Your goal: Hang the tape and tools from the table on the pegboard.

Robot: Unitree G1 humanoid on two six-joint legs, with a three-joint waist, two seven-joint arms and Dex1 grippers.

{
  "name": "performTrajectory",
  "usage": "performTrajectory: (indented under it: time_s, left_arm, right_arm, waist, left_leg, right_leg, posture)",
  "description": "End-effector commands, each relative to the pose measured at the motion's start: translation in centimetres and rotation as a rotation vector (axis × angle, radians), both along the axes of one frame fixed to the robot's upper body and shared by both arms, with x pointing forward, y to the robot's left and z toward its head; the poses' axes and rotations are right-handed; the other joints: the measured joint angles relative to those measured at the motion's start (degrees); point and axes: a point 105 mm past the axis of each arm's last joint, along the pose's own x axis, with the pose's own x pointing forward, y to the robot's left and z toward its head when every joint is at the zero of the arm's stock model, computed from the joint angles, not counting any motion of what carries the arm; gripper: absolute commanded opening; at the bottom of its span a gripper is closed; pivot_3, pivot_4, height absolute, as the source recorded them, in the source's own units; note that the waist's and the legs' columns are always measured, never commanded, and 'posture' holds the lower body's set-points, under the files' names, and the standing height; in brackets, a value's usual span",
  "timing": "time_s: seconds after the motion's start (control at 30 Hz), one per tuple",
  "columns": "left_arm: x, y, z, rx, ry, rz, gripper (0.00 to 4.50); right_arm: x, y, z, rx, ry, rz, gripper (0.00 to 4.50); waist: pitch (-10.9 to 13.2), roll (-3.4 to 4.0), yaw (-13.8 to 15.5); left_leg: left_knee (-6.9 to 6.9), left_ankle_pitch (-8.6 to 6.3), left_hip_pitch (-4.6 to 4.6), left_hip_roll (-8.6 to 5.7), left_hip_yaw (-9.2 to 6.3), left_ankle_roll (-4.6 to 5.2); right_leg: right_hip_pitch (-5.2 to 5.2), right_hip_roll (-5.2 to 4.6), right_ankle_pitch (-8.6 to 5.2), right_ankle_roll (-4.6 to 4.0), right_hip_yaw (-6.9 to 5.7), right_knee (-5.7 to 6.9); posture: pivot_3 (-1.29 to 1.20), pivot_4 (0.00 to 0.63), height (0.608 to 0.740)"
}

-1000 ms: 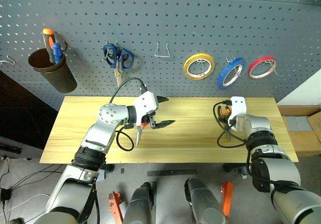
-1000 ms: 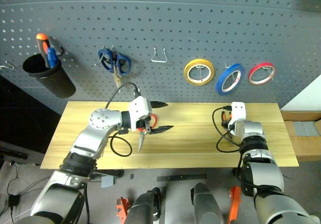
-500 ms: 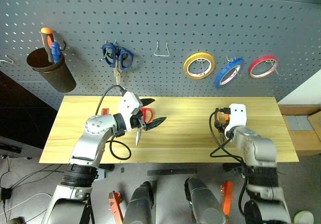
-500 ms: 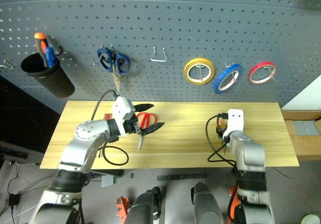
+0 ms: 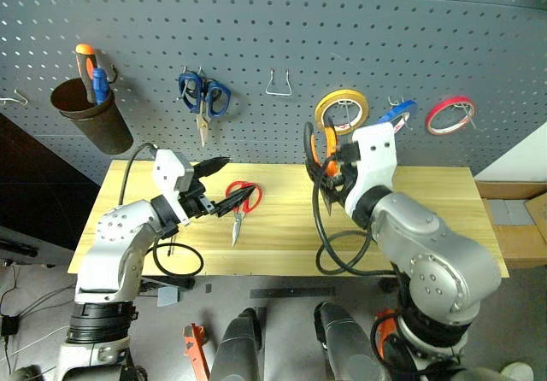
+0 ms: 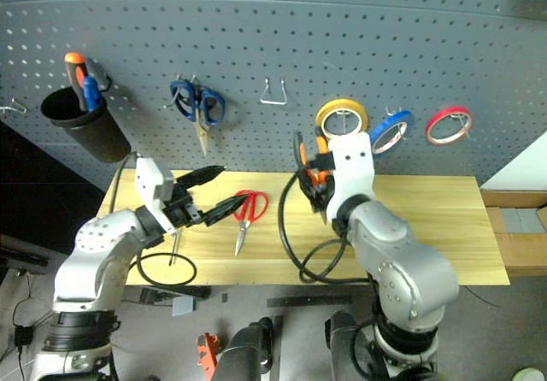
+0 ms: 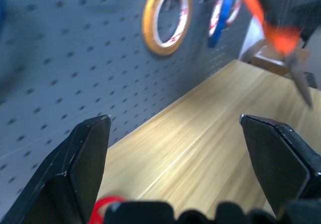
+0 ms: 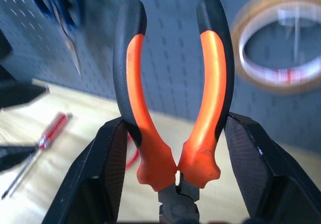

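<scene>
My right gripper [image 8: 175, 122] is shut on the orange-and-black pliers [image 8: 173, 98], which it holds up off the table [image 5: 427, 195], handles toward the pegboard [image 5: 342, 22], near the yellow tape roll. The blue tape [image 6: 391, 131] hangs on a pegboard hook, partly behind that hand. The red-handled scissors [image 5: 240, 203] lie on the table left of centre. My left gripper [image 5: 224, 186] hovers open and empty just left of them. The red-handled screwdriver [image 8: 46, 137] lies on the table near the left arm.
On the pegboard hang a yellow tape roll [image 5: 340, 108], a red roll [image 5: 449, 114], blue-handled scissors [image 5: 202, 99], a bare wire hook [image 5: 275, 84] and a dark cup [image 5: 90, 118] with screwdrivers. A black cable loops under the right hand.
The right arm has risen and swung left, carrying the pliers from the table's right side up to the pegboard. The left gripper has drawn back left, off the scissors, staying open.
</scene>
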Motion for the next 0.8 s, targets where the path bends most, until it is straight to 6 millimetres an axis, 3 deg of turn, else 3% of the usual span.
performTrajectory:
  time_s: [0.03,0.2,0.47,0.8]
  left_arm:
    - [-0.7,0.9,2.0,0.011,-0.104,0.045,4.41]
    - [-0.7,1.6,3.4,-0.003,-0.188,0.095,4.41]
    - [-0.5,1.1,5.2,-0.015,-0.256,0.086,4.41]
    - [-0.5,0.1,6.0,0.001,-0.292,0.065,4.41]
  right_arm:
    - [0.7,0.6,2.8,0.033,-0.107,0.041,2.45]
    - [2.5,2.0,5.8,0.047,-0.203,0.077,2.45]
    - [5.0,3.8,10.1,0.109,-0.325,0.090,2.45]
    - [7.4,5.3,13.9,0.242,-0.416,0.046,2.44]
  waist:
    - [0.0,-0.01,0.0]
    - [-0.1,-0.06,0.1]
    - [-0.7,-0.21,0.4]
    - [-2.2,-0.39,0.6]
  left_leg:
    - [-0.03,0.00,0.00,0.00,0.00,0.00]
    - [-0.04,0.05,-0.29,0.03,0.11,-0.07]
    - [-0.03,0.09,-0.33,0.03,0.28,-0.15]
    - [-0.06,0.18,-0.34,0.02,0.32,-0.30]
  right_leg:
    - [-0.01,0.00,0.00,-0.01,0.01,0.00]
    - [-0.32,0.01,0.05,-0.09,-0.05,0.04]
    - [-0.37,0.02,0.11,-0.16,-0.06,0.07]
    - [-0.42,0.09,0.20,-0.31,-0.10,0.08]
  posture:
    - [-0.11,0.247,0.740]
    - [-0.08,0.213,0.740]
    - [-0.05,0.168,0.740]
    - [-0.02,0.134,0.740]
